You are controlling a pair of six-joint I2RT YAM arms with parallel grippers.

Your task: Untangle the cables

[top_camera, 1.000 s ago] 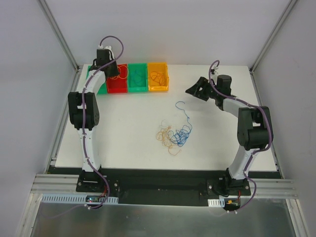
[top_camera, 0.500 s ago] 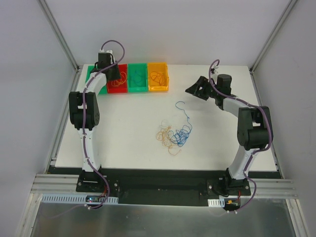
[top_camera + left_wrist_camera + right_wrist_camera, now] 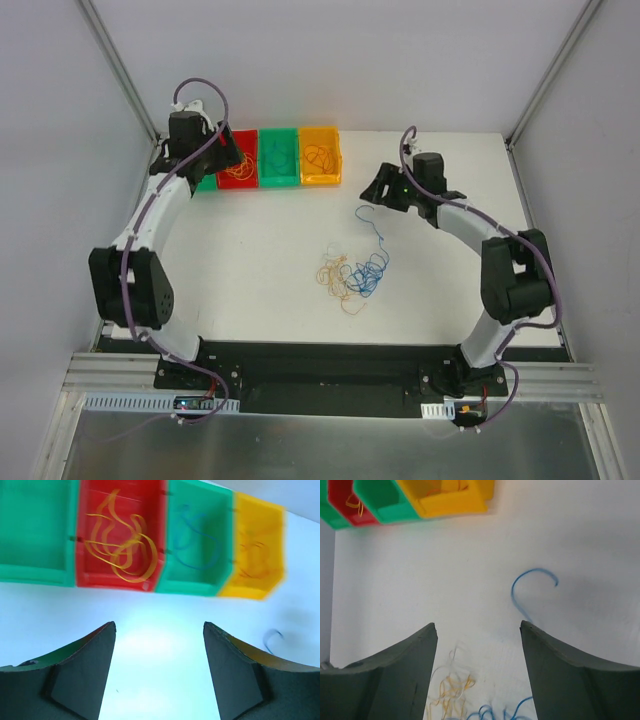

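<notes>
Cables point(image 3: 352, 273) lie tangled mid-table point(image 3: 260, 260): light, limp, springy, likely to drag neighbours. Best hold is judged the free blue strand point(image 3: 513, 594) ahead of the right gripper point(image 3: 477, 625). Its jaws and the left gripper point(image 3: 159, 626) stand apart, empty.

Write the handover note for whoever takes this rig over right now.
Left gripper: open, empty, in front of the red bin.
Right gripper: open, empty, above the loose blue strand.
Done: yellow cables in the red bin, blue cable in the green bin beside it, orange cables in the yellow bin.
Left: the tangle of orange, blue and white cables on the table, the strand running into it.
</notes>
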